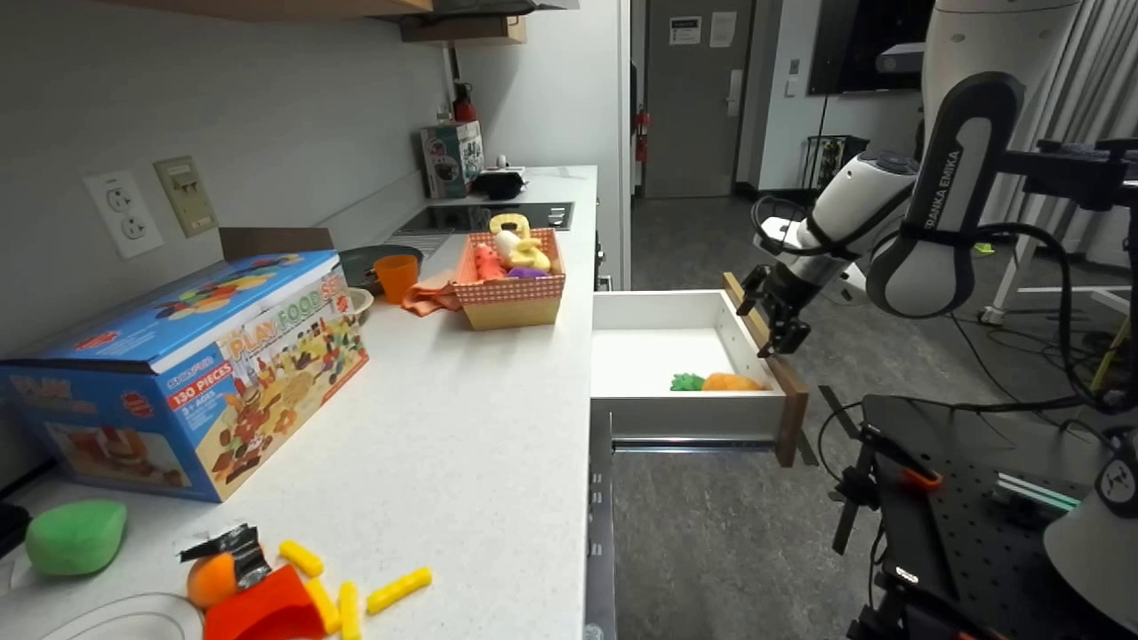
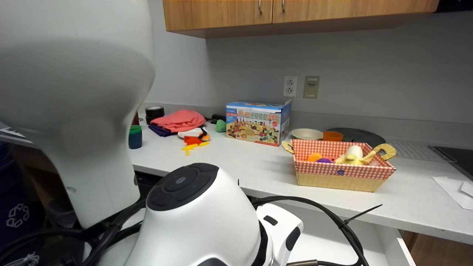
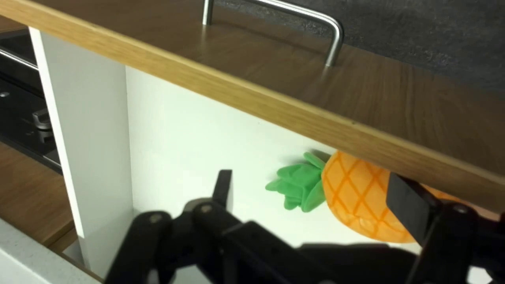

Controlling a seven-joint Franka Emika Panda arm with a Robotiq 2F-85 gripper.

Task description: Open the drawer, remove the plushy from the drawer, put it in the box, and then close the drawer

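Note:
The drawer (image 1: 689, 416) is pulled open from under the counter; its white inside (image 2: 398, 245) shows partly in an exterior view. The plushy (image 1: 729, 382), an orange pineapple with green leaves, lies on the drawer floor near the front. In the wrist view the plushy (image 3: 355, 193) is partly hidden by the drawer's front edge (image 3: 252, 92) and one finger. The box (image 1: 511, 315), a basket with a red checkered liner holding toys, stands on the counter; it also shows in an exterior view (image 2: 340, 181). My gripper (image 1: 756, 331) is open and empty above the drawer front, fingers either side of the plushy's leaf end (image 3: 315, 195).
A blue toy carton (image 1: 258, 382) stands against the wall on the counter (image 1: 462, 462). An orange cup (image 1: 396, 277) and a dark pan (image 2: 356, 137) are behind the box. Yellow and red toy pieces (image 1: 276, 604) lie at the counter's near end. The drawer handle (image 3: 300, 14) sticks out in front.

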